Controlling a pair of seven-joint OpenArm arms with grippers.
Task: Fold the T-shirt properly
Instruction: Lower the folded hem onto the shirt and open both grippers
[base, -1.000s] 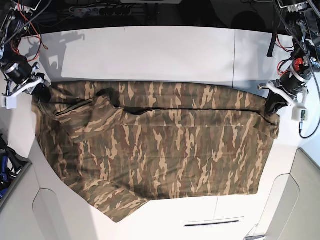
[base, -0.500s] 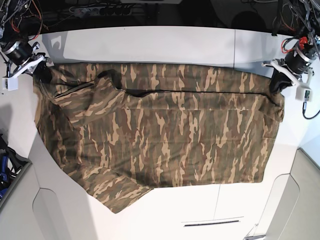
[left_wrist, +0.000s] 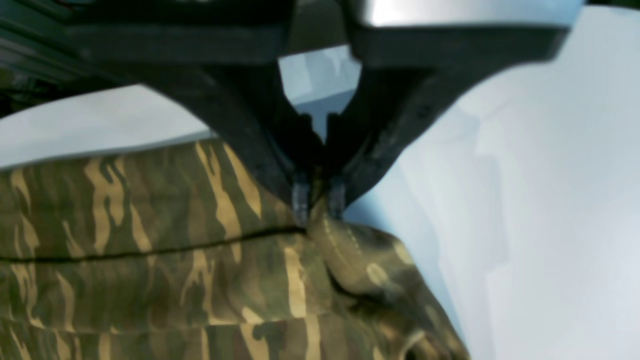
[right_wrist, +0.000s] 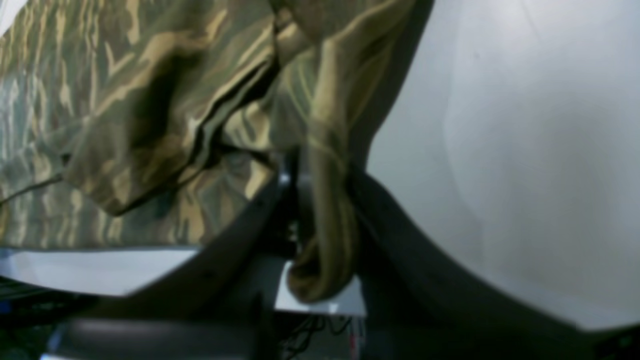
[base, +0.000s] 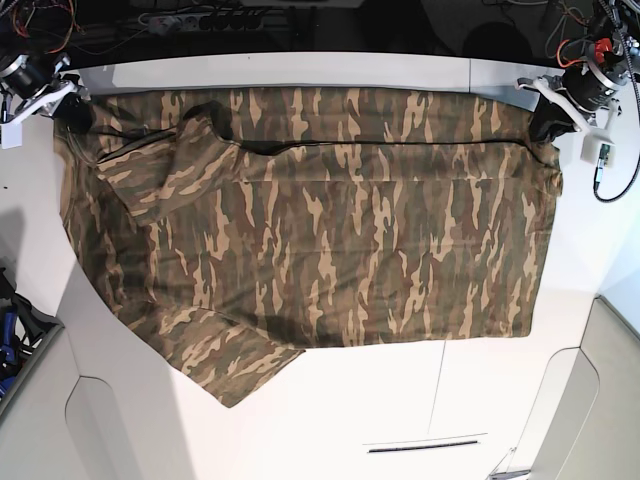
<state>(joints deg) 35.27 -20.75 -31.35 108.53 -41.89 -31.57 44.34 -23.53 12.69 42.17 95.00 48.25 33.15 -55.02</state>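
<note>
The camouflage T-shirt (base: 310, 230) lies spread across the white table (base: 330, 70), long side left to right, a sleeve folded over at upper left (base: 165, 165) and another hanging at the lower left (base: 235, 365). My left gripper (base: 545, 122) at the far right corner is shut on the shirt's corner; the left wrist view shows its fingertips (left_wrist: 300, 200) pinching the hem (left_wrist: 350, 250). My right gripper (base: 72, 115) at the far left corner is shut on a bunched fold of the shirt (right_wrist: 325, 210). The collar is not visible.
A dark gap with cables and a power strip (base: 200, 18) runs behind the table's far edge. Grey panels (base: 600, 400) stand at the lower right and lower left (base: 60, 420). A thin slot (base: 425, 446) lies near the front edge.
Both grippers have pulled the shirt's upper edge away toward the table's far edge. The whole shirt has slid that way, and the cloth lies flatter.
</note>
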